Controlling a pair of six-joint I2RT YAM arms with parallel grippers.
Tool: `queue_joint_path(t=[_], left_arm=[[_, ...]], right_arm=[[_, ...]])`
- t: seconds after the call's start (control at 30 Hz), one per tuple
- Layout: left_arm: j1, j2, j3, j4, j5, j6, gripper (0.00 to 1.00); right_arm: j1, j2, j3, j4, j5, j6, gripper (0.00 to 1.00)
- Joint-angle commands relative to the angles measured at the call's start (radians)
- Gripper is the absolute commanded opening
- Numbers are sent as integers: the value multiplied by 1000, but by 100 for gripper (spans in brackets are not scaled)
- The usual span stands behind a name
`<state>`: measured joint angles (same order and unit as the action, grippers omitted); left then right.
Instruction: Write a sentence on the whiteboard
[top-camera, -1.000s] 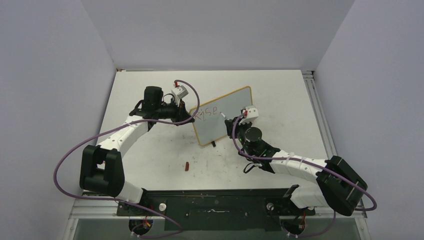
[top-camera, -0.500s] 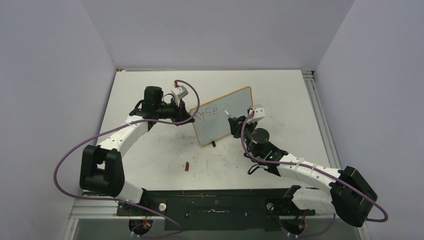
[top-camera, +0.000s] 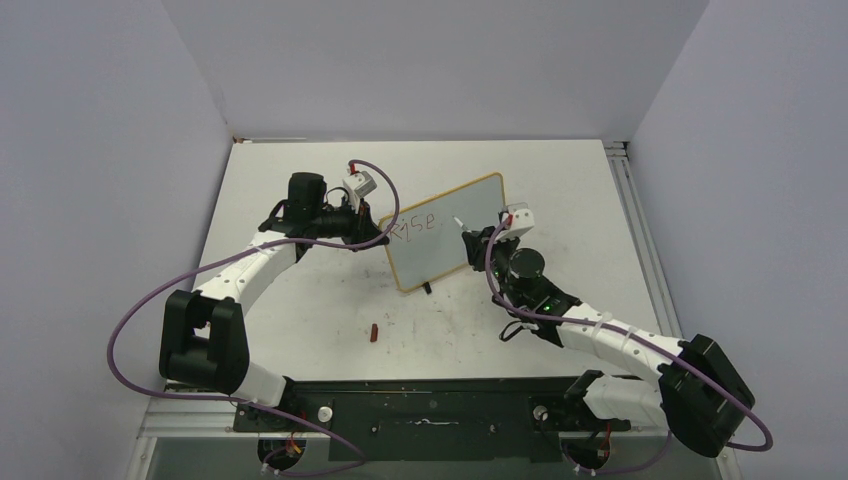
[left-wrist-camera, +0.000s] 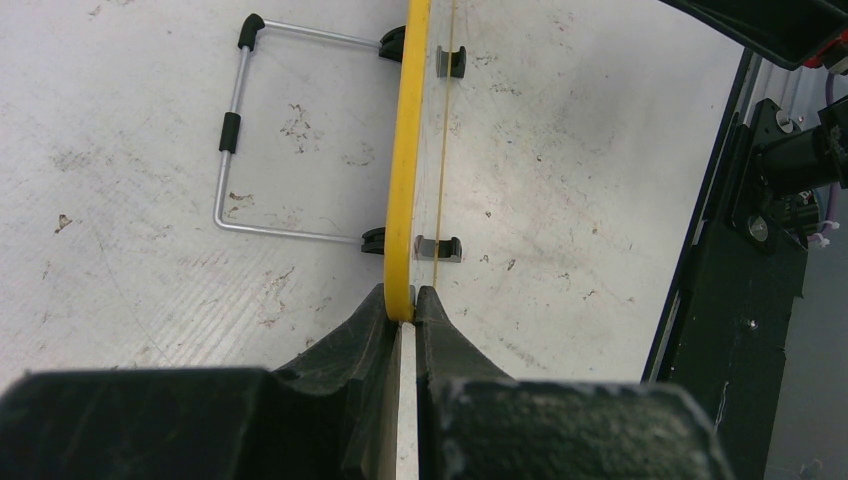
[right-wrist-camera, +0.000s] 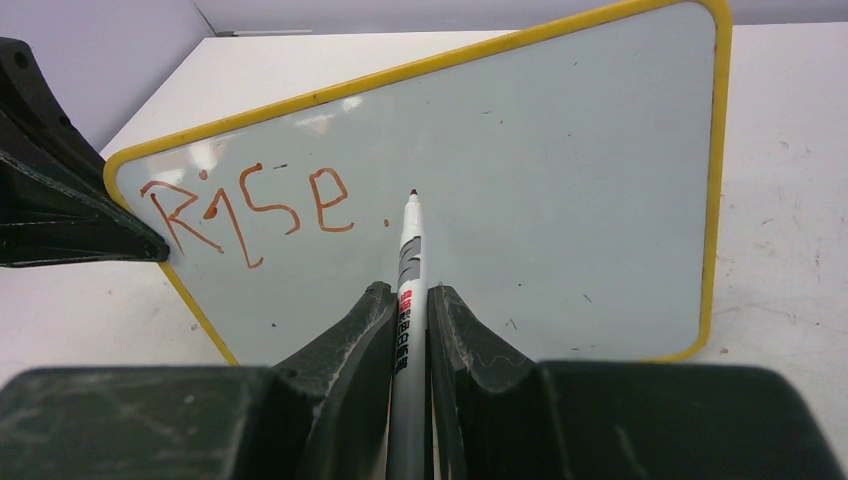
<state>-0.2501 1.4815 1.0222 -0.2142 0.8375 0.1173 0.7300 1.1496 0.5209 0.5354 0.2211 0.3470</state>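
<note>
Just now: right gripper (right-wrist-camera: 408, 300), clamped on marker (right-wrist-camera: 409, 250), shifted right past first word of sentence (right-wrist-camera: 250, 210); left gripper (left-wrist-camera: 402, 297) pinches whiteboard (right-wrist-camera: 560, 200) frame. Next word due.

A small red-brown cap-like piece (top-camera: 373, 332) lay on the scuffed white table (top-camera: 560, 180), near the table's front edge, just beyond a black rail (top-camera: 430, 400).
</note>
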Motion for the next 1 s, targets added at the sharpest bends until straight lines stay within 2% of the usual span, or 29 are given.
queue_joint_path(t=[0.0,0.6,0.97], left_arm=[[-12,-7,27,-35,-13,44,0],[-15,5,34,-40,-23,31,0],[-26,8,37,-45,-25,31,0]], right_arm=[[-35,-34,42,19,-84,-7,5],[-203,-35,62,18,-398,-33,5],[-217,4,81,50,-460,-37,5]])
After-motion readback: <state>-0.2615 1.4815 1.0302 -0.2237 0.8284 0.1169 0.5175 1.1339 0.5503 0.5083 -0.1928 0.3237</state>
